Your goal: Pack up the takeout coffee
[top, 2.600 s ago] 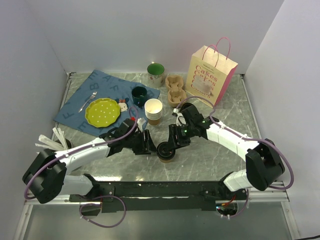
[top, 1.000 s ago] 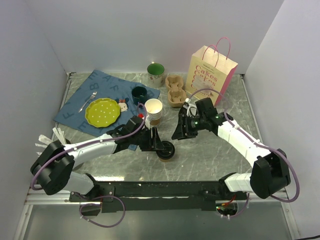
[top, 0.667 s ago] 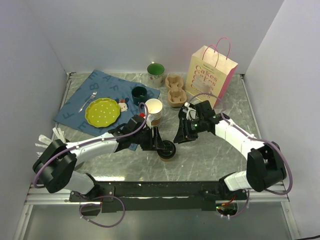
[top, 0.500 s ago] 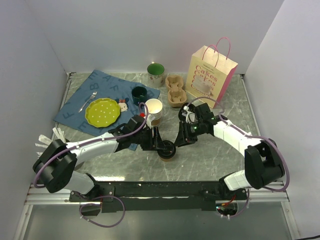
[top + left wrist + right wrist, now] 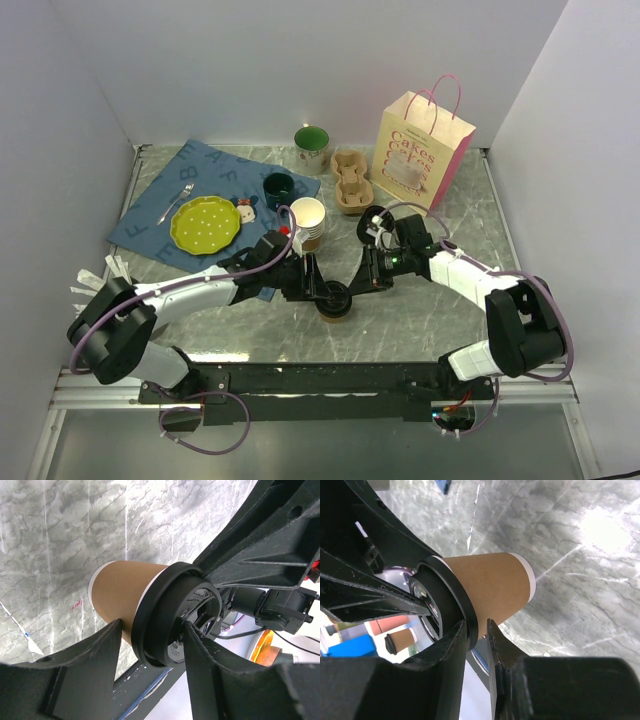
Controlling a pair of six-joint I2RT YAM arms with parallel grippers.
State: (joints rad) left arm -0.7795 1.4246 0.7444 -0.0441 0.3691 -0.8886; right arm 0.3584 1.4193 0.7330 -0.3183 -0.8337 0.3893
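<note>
The takeout coffee [image 5: 335, 303], a brown paper cup with a black sip lid, stands on the marble table between both arms. In the left wrist view the cup [image 5: 120, 595] sits between my left gripper's [image 5: 152, 625] fingers, which press on its upper wall and lid [image 5: 175, 615] from both sides. From the top, that left gripper [image 5: 318, 290] is at the cup's left. My right gripper [image 5: 360, 285] is at the cup's right. Seen from the right wrist, its narrow jaws [image 5: 476, 625] are beside the lid's rim [image 5: 465, 610] above the brown wall [image 5: 495, 590].
A cream paper bag [image 5: 420, 150] with pink handles stands at the back right, a cardboard cup carrier [image 5: 350, 180] beside it. A stack of lidless cups [image 5: 307, 222] stands just behind the coffee. A green mug [image 5: 311, 148], dark cup [image 5: 279, 186] and green plate [image 5: 205, 224] lie near the blue mat [image 5: 160, 190].
My right gripper has turned a little at the coffee and narrowed its jaws beside the lid's rim. The left gripper came onto the cup earlier and stays there.
</note>
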